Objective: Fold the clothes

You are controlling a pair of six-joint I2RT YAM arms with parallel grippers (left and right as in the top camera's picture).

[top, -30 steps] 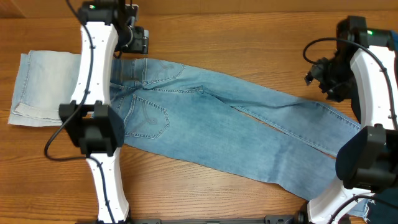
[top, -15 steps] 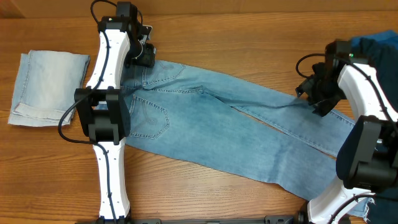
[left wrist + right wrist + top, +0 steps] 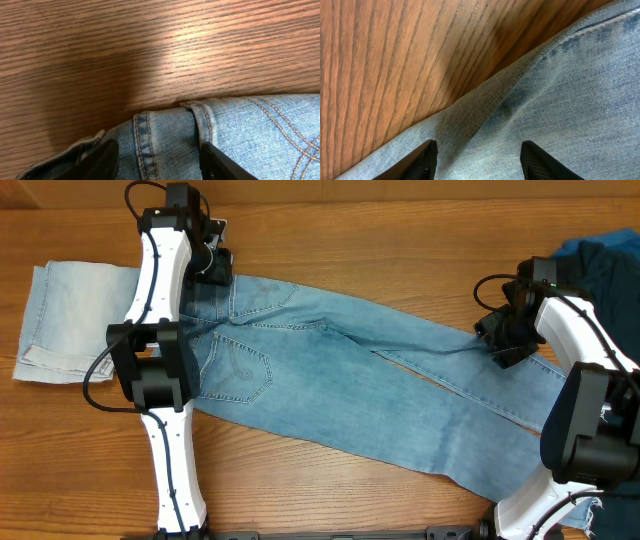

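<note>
Progress: one pale denim piece (image 3: 75,320) lies folded at the left end of the tabletop (image 3: 400,230). Light-blue jeans (image 3: 350,380) lie mid-tabletop, flat and full length, not yet folded. Left end effector (image 3: 159,155): fingers apart astride the waistband. Right end effector (image 3: 477,157): apart over a leg edge. Dark navy garment (image 3: 600,260) lies unfolded, far right.

No word, label, brand name or number can be read in any view. The jeans (image 3: 330,370) show only plain stitching on the back pocket (image 3: 243,370) and the waistband (image 3: 165,135). The folded pale denim (image 3: 75,320) and the wooden table (image 3: 400,240) have no legible marking.
</note>
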